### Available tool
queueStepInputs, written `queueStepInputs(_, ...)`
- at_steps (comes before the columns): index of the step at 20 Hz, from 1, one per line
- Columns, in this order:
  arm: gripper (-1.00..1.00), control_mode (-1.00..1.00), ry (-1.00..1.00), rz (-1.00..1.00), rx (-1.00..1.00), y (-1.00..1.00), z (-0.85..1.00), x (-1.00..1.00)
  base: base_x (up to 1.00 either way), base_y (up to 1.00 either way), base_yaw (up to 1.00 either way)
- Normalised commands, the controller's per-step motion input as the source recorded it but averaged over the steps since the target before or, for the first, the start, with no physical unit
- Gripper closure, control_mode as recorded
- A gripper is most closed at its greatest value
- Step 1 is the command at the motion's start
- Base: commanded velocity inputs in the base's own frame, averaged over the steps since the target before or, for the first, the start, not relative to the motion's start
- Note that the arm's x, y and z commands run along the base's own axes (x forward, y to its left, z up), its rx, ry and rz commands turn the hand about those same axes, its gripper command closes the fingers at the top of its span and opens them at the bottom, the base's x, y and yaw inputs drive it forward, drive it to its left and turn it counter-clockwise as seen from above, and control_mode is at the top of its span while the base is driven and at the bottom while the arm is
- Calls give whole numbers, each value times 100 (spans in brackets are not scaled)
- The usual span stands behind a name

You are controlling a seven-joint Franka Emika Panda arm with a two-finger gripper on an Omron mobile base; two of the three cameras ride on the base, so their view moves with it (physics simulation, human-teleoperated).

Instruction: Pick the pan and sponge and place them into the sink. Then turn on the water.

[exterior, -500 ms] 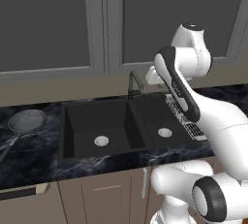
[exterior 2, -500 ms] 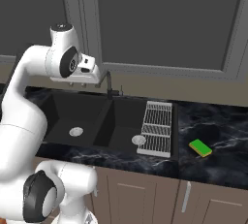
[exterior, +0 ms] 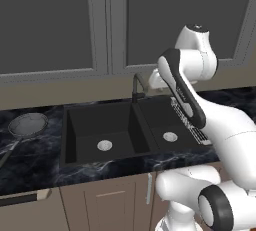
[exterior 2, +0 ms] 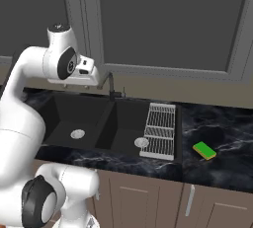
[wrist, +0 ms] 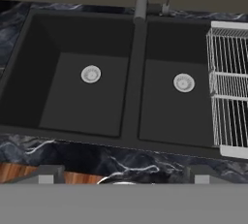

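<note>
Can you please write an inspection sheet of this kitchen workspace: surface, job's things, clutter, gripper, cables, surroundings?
Surface: dark marbled counter.
Job's things: pan on the counter left of the sink; sponge on the counter right of it; both basins hold nothing; no water runs from the faucet.
Clutter: wire rack over the right basin's edge.
Gripper: raised above the sink, open, holding nothing.
Cables: nothing seen.
Surroundings: grey wall cabinets, wooden base cabinets.

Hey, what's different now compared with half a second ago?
Only the arm has moved slightly. The arm stays above the sink, the pan lies on the counter to its left, and the sponge rests right of the dish rack.
</note>
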Motion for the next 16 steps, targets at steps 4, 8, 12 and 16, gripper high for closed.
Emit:
queueStepInputs(4, -100, -100, 1, 0, 3, 21, -7, -8, 0, 0, 0)
queueStepInputs(8, -100, -100, 2, 0, 0, 25, 0, -8, 0, 0, 0)
queueStepInputs(12, -100, -100, 5, -2, -1, 21, 6, -6, 0, 0, 0)
queueStepInputs(16, -100, -100, 10, -4, -2, 21, 8, -3, 0, 0, 0)
